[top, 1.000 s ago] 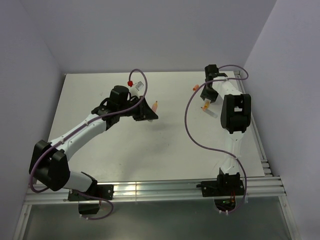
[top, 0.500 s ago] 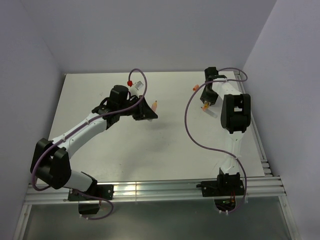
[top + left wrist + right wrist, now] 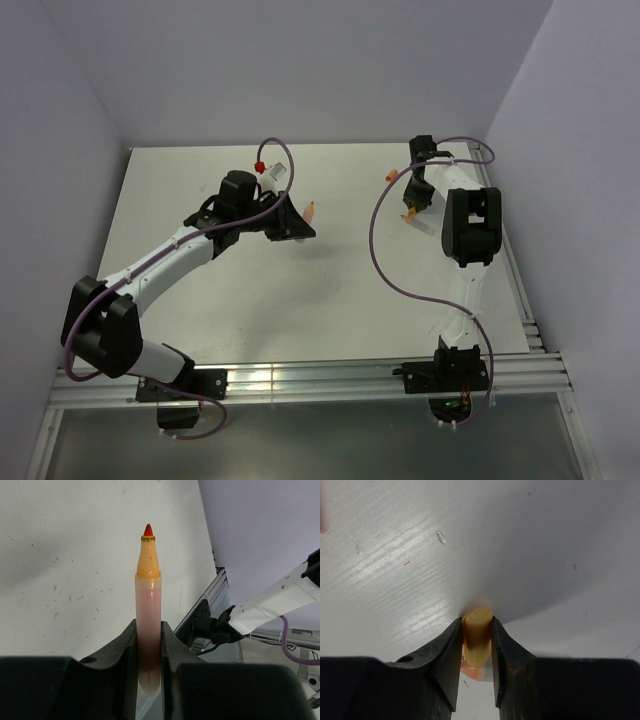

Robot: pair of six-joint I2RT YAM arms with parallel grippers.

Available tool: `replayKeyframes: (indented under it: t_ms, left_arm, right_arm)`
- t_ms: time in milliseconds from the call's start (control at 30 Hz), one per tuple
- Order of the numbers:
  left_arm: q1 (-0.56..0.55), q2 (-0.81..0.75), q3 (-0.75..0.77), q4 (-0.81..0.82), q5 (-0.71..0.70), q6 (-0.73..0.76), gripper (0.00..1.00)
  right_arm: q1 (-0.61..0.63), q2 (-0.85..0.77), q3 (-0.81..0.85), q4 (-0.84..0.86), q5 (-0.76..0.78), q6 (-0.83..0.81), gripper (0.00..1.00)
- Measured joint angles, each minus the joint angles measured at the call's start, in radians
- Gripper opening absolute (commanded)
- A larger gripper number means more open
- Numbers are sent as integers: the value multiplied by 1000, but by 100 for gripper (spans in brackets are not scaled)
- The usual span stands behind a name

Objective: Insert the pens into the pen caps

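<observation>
The left tool (image 3: 148, 630) was pressed together on a pen (image 3: 148, 580), pinching the lower part of its pale pink, see-through body. The pen stood straight out past the fingertips, showing an orange neck and a small red tip at the far end. In the top view the left tool (image 3: 290, 222) hung over the middle of the worktop (image 3: 330, 290), towards its far side, and the pen (image 3: 311, 210) pointed up and to the right, clear of the surface.

The right tool (image 3: 476, 626) had its two fingers closed against the sides of a short orange cap (image 3: 477, 637), which sat between them with its rounded end facing the wrist camera. The cap was low over the pale, scratched worktop (image 3: 395, 555); whether it touched the surface could not be told. In the top view the right tool (image 3: 412, 203) was at the far right of the worktop, pointing down, with the cap (image 3: 409, 214) a small orange speck at its tip. The two tools were well apart.
</observation>
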Motion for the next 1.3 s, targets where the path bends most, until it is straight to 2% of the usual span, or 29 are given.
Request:
replayKeyframes:
  t_ms: [300,533,833,1100,1300]
  left_arm:
    - [0,0,-6,50,3,-1,0]
    - [0,13,-6,132,28,-6,0]
    - [-2,84,-53,367,128,-98,0]
    - [-6,91,-127,649,232,-234,0]
    - [-8,91,-171,875,273,-394,0]
  right_arm:
    - [-1,-37,-35,32,-43,8,0]
    - [-1,-200,-73,112,-181,47,0]
    - [26,-558,-350,386,-479,174,0]
    - [164,-706,-473,659,-678,290,0]
    - [190,-743,-544,904,-798,430,0]
